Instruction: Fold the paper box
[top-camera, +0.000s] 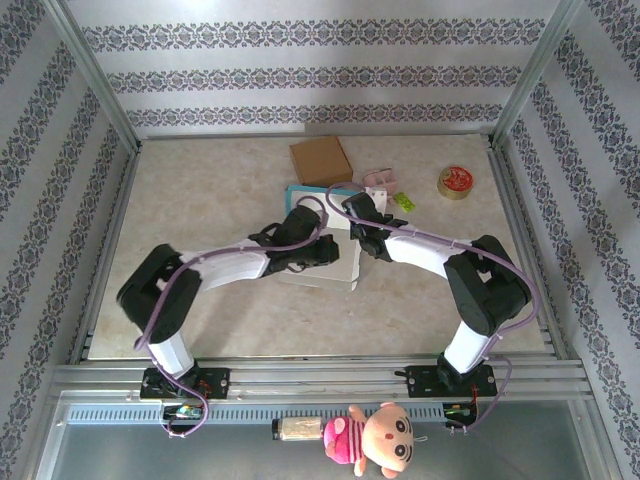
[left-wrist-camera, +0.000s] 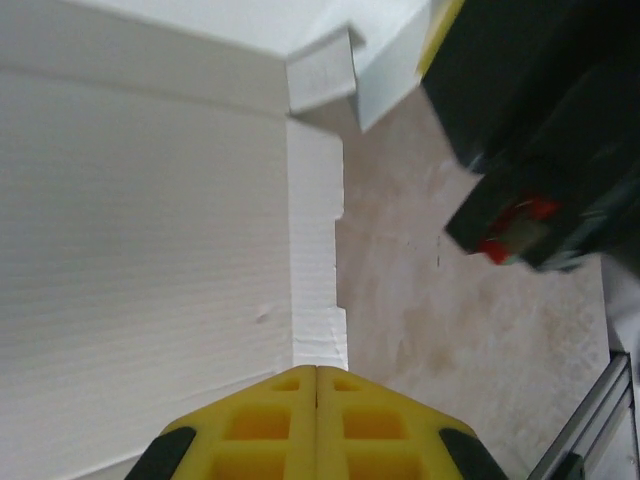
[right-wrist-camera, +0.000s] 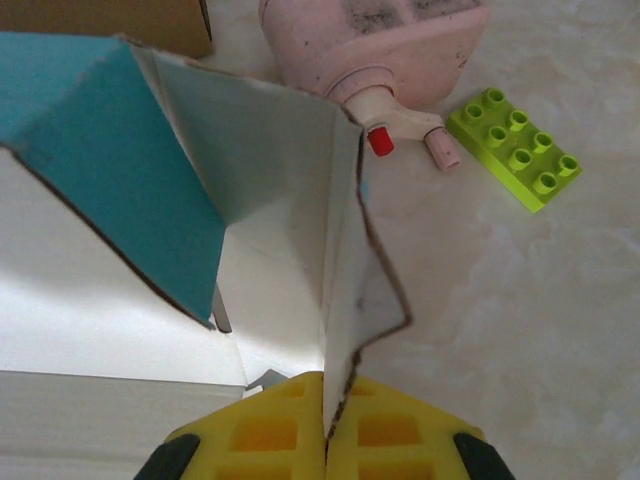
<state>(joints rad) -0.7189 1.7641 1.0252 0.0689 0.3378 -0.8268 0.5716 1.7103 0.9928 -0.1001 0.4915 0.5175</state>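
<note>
Top external: left arm, right arm bent inward at paper box

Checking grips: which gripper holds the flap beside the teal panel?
The right gripper; the left gripper is shut on nothing above the paper box.

Left arm and right arm at paper box

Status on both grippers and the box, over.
Left gripper shut and empty over box. Right gripper shut on its side wall. Box half up. Pink bottle, green brick right beside it.
</note>
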